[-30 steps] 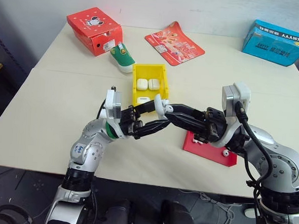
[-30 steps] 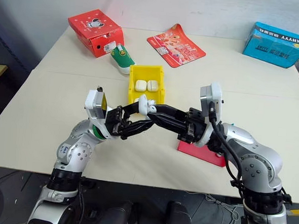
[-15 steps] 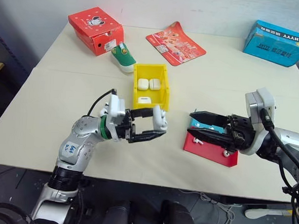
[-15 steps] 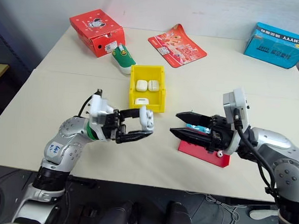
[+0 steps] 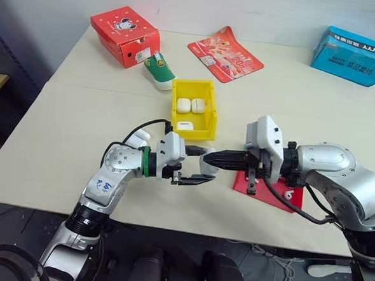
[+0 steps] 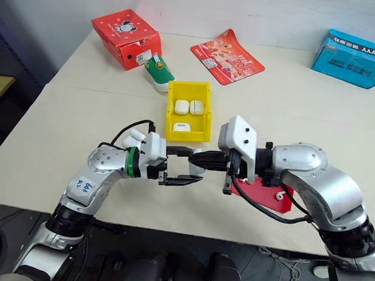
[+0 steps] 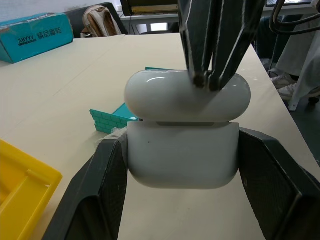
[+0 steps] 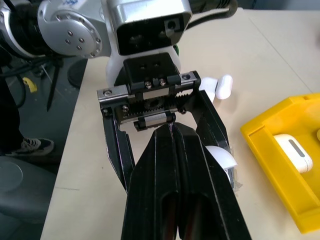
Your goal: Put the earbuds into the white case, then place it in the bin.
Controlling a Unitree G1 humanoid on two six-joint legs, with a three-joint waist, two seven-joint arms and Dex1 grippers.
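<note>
2 black fingers of the left gripper [image 7: 182, 200] clamp the white case [image 7: 182, 155] by its sides, lid tipped back open on its hinge; the right gripper [image 7: 210, 80], fingers pressed together and holding nothing, touches the lid's top with its tips; both meet just in front of the bin [image 5: 194, 109], where 3 more cases [image 5: 191, 105] lie; a red-and-blue tray [image 5: 286, 194] sits beneath the right arm.
</note>
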